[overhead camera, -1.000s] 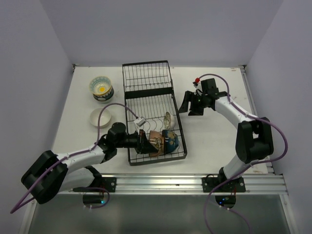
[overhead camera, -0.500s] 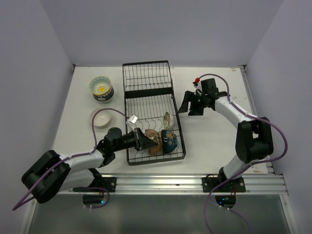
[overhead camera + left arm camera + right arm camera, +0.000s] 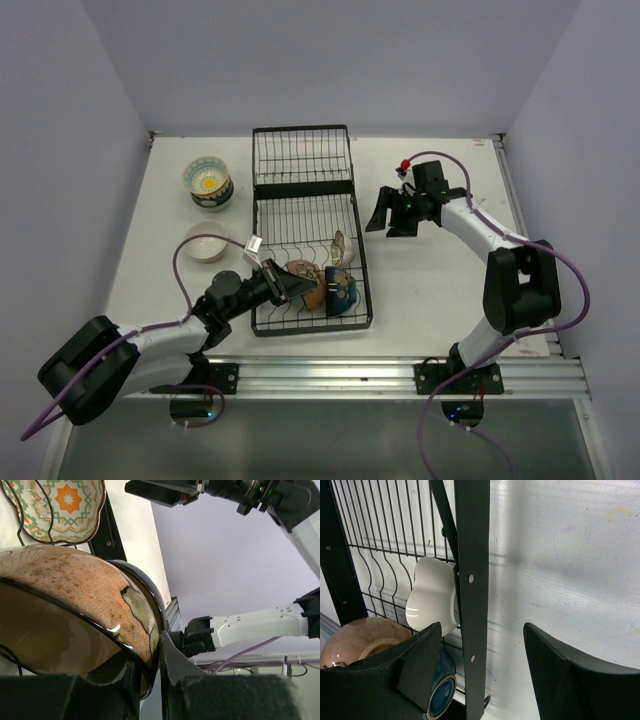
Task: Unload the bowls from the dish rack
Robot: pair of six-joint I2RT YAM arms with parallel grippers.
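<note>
The spread pincer (image 3: 482, 630) frames a side bar of the dish rack (image 3: 472, 555), a white bowl (image 3: 432, 597) just beside it.

- Left arm (image 3: 160, 335): white links, black joints, looping purple cable (image 3: 181, 262).
- Right arm (image 3: 475, 225): same colours (small red cap (image 3: 404, 165) near the wrist).
- Right gripper (image 3: 388, 222): black, wedge-shaped fingers (image 3: 560, 680).

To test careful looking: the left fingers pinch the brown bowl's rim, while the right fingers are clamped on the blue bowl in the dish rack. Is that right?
Not quite. The right fingers stand open and hold nothing, hovering over the dish rack's side rail, as the right wrist view shows; the blue bowl in the rack is not gripped. The left fingers do pinch the brown bowl's rim.
</note>
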